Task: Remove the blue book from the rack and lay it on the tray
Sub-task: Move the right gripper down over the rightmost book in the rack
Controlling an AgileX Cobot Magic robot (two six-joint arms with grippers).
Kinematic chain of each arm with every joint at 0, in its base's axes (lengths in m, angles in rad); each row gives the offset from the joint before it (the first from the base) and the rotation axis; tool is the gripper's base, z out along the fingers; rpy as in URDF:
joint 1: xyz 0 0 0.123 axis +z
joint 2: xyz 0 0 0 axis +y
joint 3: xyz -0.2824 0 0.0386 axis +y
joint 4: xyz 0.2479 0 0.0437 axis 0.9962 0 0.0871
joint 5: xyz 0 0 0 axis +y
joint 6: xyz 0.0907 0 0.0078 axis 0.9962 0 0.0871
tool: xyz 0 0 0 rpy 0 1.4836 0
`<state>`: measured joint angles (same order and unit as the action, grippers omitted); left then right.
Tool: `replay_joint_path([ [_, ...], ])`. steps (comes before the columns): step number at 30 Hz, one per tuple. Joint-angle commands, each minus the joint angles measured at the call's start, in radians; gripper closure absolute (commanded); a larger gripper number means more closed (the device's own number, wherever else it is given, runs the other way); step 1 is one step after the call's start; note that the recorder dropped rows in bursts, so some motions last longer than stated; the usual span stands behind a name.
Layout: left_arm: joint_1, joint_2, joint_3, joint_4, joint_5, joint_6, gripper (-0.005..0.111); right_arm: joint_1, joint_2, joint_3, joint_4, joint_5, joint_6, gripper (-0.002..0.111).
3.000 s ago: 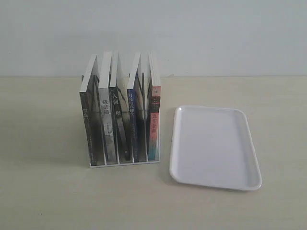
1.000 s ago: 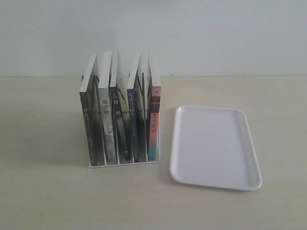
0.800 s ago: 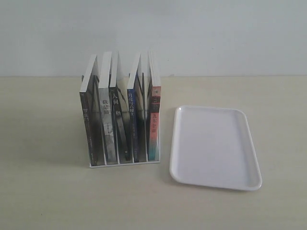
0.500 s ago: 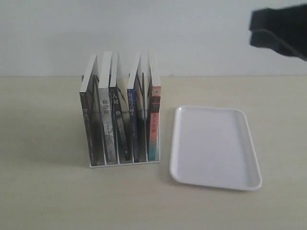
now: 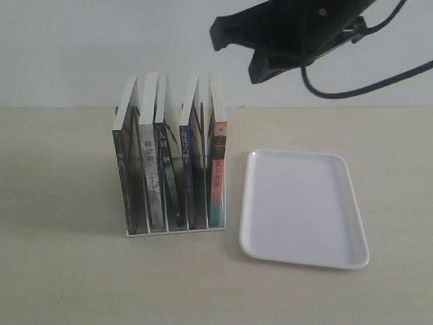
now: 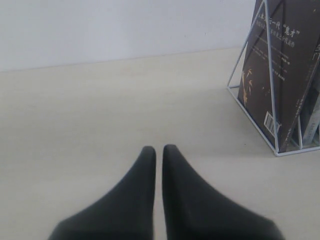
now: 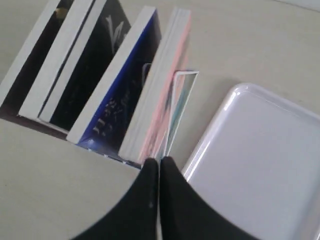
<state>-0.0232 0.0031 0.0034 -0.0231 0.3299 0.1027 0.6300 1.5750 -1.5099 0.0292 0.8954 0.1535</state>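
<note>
As jaws meet, right gripper (image 7: 159, 161) hovers over rack (image 5: 176, 231).

The right arm (image 5: 298, 27) is a bulky matte-black mass with blunt, angular edges, and a thin black cable (image 5: 338, 97) loops off it. The right gripper (image 7: 159, 161) has two smooth black fingers, broad at the base and tapering to rounded tips, with only a hairline seam between them. The left gripper (image 6: 159, 149) looks alike, with black, curved, horn-like fingers.
</note>
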Motion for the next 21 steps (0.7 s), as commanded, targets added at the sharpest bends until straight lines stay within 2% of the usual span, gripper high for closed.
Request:
replay_joint_path([
  [1, 0.002, -0.003, -0.003, -0.002, -0.016, 0.002, 0.102, 0.079, 0.032, -0.039, -0.183, 0.021, 0.203, 0.109],
  [4, 0.002, -0.003, -0.003, -0.002, -0.016, 0.002, 0.102, 0.079, 0.059, -0.093, -0.178, 0.066, 0.215, 0.107],
  [5, 0.002, -0.003, -0.003, -0.002, -0.016, 0.002, 0.102, 0.079, 0.075, -0.110, -0.174, 0.064, 0.215, 0.103],
  [6, 0.002, -0.003, -0.003, -0.002, -0.016, 0.002, 0.102, 0.079, 0.085, -0.124, -0.173, 0.062, 0.215, 0.098],
  [9, 0.002, -0.003, -0.003, -0.002, -0.016, 0.002, 0.102, 0.079, 0.129, -0.152, -0.173, 0.071, 0.216, 0.073],
  [11, 0.002, -0.003, -0.003, -0.002, -0.016, 0.002, 0.102, 0.079, 0.152, -0.155, -0.173, 0.075, 0.233, 0.064],
  [21, 0.002, -0.003, -0.003, -0.002, -0.016, 0.002, 0.102, 0.079, 0.246, -0.155, -0.148, 0.057, 0.245, 0.068],
])
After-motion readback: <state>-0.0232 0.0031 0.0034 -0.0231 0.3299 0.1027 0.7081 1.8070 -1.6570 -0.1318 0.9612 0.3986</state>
